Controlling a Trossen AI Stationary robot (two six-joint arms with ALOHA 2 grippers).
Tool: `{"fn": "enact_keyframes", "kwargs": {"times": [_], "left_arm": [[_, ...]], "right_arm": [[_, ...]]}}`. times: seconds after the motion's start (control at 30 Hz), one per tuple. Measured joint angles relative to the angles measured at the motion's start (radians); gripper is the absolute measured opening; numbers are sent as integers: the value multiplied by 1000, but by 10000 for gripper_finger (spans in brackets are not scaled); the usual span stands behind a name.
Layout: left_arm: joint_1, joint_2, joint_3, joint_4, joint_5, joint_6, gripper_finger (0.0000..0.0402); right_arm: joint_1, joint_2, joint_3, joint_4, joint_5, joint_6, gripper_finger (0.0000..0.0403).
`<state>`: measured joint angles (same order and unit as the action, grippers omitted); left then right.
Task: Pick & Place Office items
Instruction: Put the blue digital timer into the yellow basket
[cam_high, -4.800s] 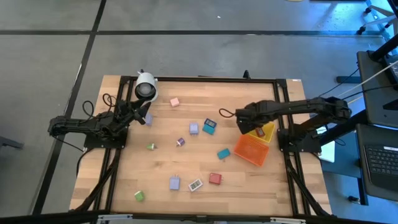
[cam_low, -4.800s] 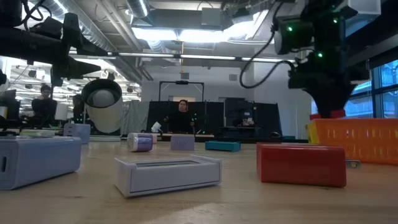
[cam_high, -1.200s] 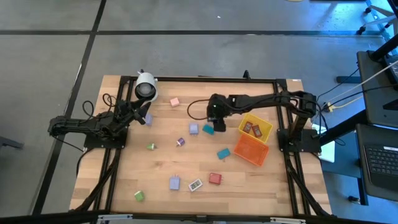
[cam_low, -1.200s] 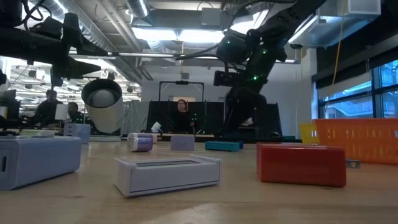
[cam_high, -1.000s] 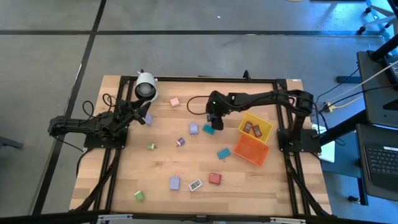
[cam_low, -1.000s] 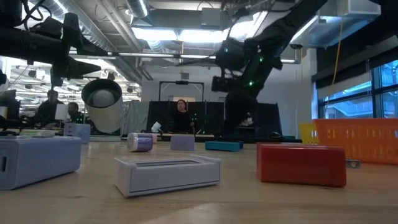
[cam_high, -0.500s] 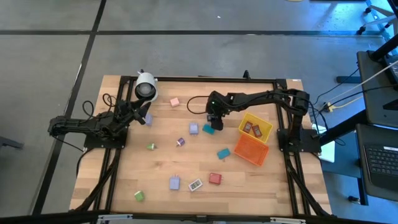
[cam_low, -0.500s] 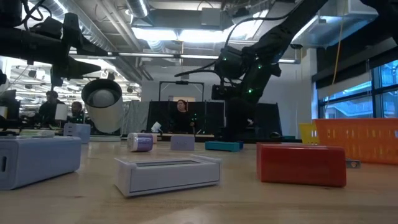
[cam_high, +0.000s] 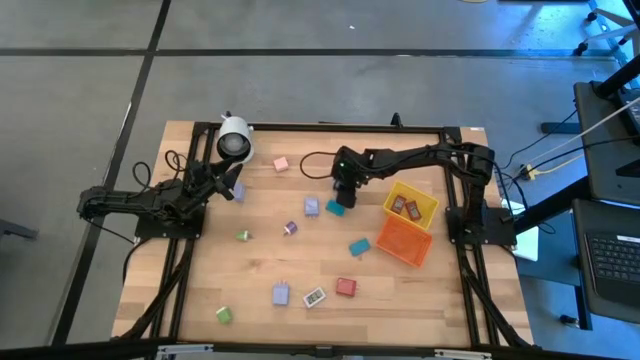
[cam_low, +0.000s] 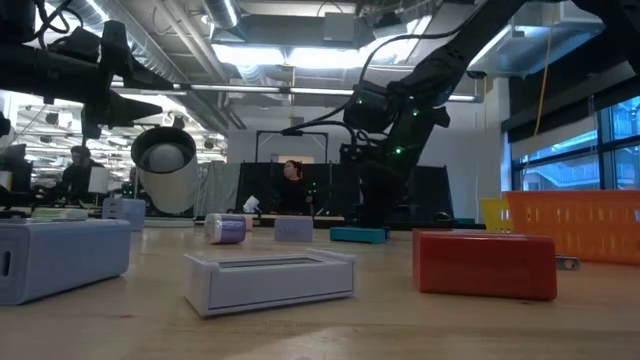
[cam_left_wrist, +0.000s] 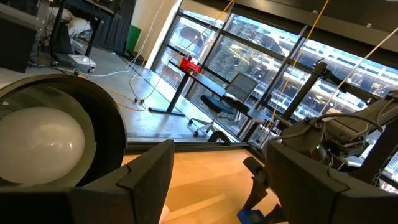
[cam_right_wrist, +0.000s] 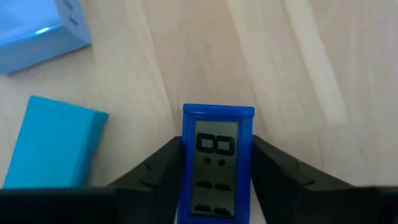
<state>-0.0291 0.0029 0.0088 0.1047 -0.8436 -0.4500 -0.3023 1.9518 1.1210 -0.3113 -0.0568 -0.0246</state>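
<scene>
Small office items lie scattered on the wooden table (cam_high: 200, 280): pink (cam_high: 281, 163), lavender (cam_high: 312, 207), green (cam_high: 243, 235), teal (cam_high: 359, 246), red (cam_high: 346, 287), white (cam_high: 314, 297). My right gripper (cam_high: 342, 196) reaches down near the table's middle, shut on a blue item with a dark display (cam_right_wrist: 217, 149). A teal block (cam_right_wrist: 53, 149) lies right beside that item. My left gripper (cam_high: 228, 183) waits open near the left edge, next to the white cylinder (cam_high: 234, 138), holding nothing. My right gripper pinches the blue display item between its two fingers (cam_right_wrist: 158, 180), one on each long side (cam_right_wrist: 186, 162). It comes from above, pointing down. The item lies flat on the table with its display facing up.
A yellow bin (cam_high: 425, 212) holding two small pieces and an orange bin (cam_high: 405, 240) stand near the right edge. A lavender block (cam_low: 60, 258), a white piece (cam_low: 270, 278) and a red block (cam_low: 484, 262) lie near the near edge. People sit in the room beyond the table.
My right arm has shifted a little toward the table's left edge and come down over the blue display item. The item itself has stayed where it was on the table.
</scene>
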Motion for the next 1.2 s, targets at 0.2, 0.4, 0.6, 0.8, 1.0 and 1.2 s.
{"fn": "enact_keyframes", "kwargs": {"times": [0.2, 0.4, 0.6, 0.8, 1.0, 1.2], "left_arm": [[0, 0, 0, 0, 0, 0, 251], [0, 0, 0, 0, 0, 0, 251], [0, 0, 0, 0, 0, 0, 251], [0, 0, 0, 0, 0, 0, 251], [0, 0, 0, 0, 0, 0, 251], [0, 0, 0, 0, 0, 0, 251]], "right_arm": [[2, -6, 0, 0, 25, 131, 141], [9, -77, -8, -18, 70, 256, 157], [25, -203, -6, -44, 179, 307, 153], [43, -358, -5, -42, 256, 332, 154], [73, -512, -5, -47, 305, 332, 154], [131, -650, -4, -62, 310, 367, 154]]}}
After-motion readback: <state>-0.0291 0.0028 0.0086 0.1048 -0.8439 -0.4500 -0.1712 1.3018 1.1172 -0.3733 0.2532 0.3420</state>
